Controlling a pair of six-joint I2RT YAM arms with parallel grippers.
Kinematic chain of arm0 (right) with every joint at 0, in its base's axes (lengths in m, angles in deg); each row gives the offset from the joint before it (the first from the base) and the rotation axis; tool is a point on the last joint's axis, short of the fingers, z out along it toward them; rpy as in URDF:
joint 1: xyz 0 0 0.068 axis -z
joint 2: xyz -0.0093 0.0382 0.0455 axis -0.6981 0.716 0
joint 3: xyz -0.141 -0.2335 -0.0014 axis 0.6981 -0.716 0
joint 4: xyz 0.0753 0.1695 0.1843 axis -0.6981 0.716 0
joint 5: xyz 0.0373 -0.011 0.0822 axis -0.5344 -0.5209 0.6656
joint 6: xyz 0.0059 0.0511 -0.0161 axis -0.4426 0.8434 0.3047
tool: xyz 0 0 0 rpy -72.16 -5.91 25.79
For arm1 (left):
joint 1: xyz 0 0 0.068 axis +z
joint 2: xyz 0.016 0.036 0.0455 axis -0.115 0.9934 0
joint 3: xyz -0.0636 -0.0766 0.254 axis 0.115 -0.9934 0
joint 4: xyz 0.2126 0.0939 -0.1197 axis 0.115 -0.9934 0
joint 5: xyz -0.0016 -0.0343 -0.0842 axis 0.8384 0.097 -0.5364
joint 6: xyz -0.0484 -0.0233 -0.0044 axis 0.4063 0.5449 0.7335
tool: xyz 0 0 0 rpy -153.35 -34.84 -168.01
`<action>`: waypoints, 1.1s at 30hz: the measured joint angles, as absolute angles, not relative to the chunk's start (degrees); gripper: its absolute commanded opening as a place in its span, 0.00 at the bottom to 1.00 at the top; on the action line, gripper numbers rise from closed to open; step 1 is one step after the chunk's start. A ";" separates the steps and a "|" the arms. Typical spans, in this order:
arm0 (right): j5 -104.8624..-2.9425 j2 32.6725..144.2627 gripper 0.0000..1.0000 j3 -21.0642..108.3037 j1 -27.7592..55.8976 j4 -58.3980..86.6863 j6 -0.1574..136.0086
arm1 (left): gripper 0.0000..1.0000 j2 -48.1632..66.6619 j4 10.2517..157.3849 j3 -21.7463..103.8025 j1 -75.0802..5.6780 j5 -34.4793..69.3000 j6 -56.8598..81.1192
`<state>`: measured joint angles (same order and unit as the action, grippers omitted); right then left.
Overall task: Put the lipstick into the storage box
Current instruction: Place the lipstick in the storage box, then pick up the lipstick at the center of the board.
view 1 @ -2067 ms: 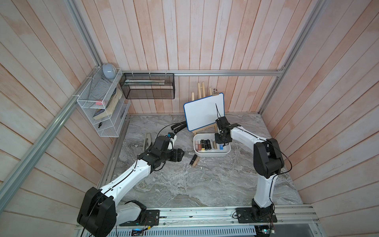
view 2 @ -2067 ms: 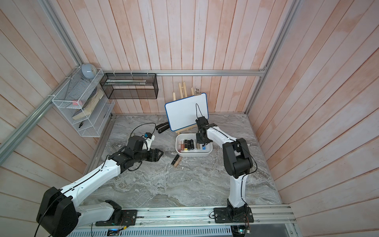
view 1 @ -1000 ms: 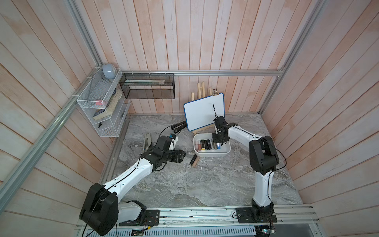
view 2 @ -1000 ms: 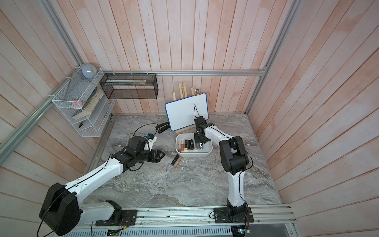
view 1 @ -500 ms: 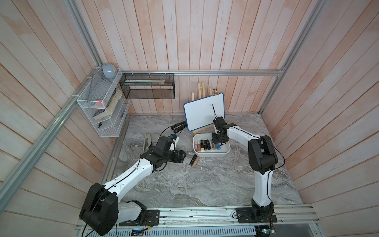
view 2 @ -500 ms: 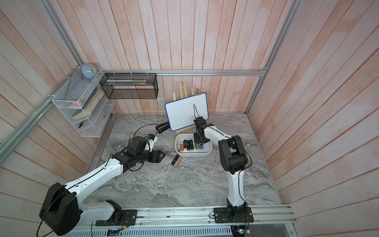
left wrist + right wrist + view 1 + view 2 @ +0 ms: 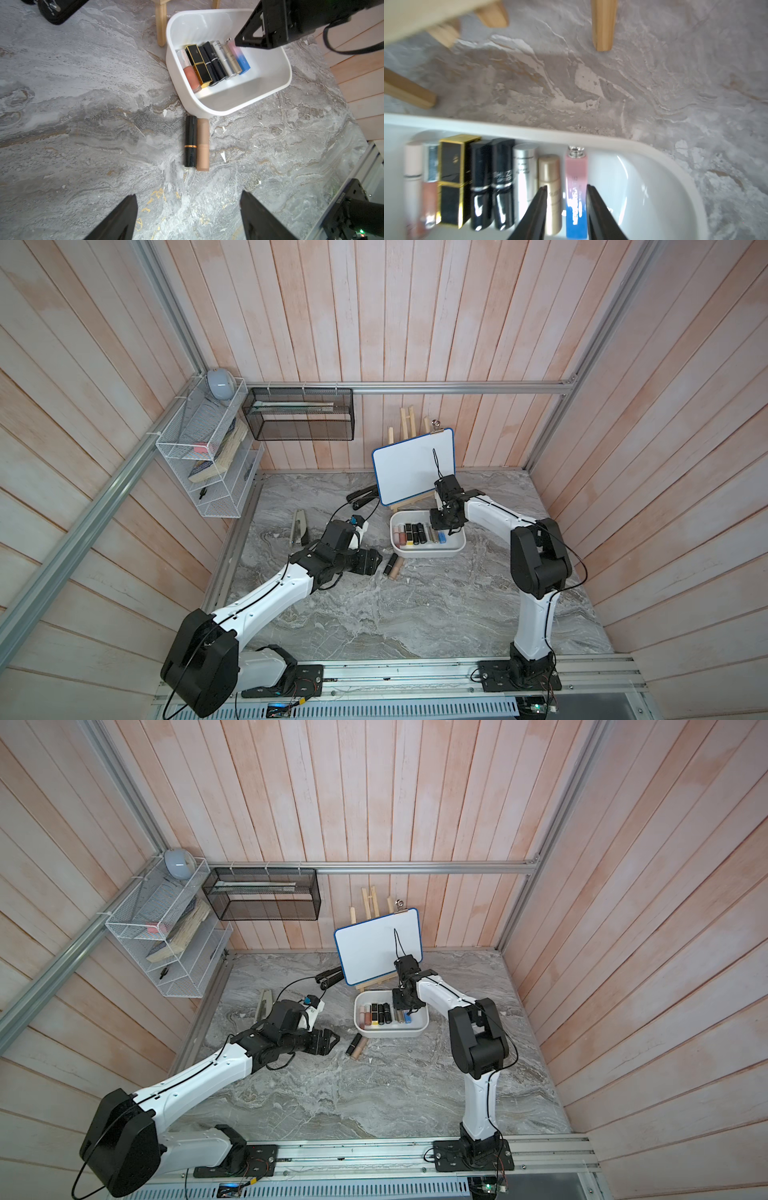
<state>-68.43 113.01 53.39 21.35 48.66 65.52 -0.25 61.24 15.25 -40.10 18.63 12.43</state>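
Lying just beside the shallow white plastic storage box (image 7: 239,99), the black gold-banded lipstick (image 7: 190,141) looks light, rigid, slick (rolls readily); grip mid-barrel. Left jaws spread wide; right jaws narrowly parted.

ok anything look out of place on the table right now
A black lipstick and a tan lipstick lie side by side on the marble table just outside the storage box, while the other lipsticks sit lined up inside it.
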 measured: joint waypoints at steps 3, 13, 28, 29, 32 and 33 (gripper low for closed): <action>-67.68 107.11 0.36 51.40 20.81 48.26 66.29 | 0.83 -0.18 61.92 14.31 -41.96 19.62 12.43; -62.22 87.79 0.38 39.33 18.14 44.53 70.57 | 0.78 9.81 62.75 14.27 -48.34 26.70 11.51; -56.75 79.24 0.38 33.52 18.16 41.47 73.70 | 0.67 20.87 63.21 21.66 -48.62 32.05 9.43; -56.75 79.24 0.38 33.52 18.16 41.42 73.70 | 0.66 21.11 63.21 21.79 -48.62 32.05 9.37; -56.71 79.24 0.39 33.52 18.16 41.27 73.70 | 0.63 21.67 63.17 22.12 -48.62 32.05 9.00; -56.60 79.24 0.39 33.52 18.16 41.16 73.70 | 0.63 21.96 63.17 22.34 -48.62 32.05 8.82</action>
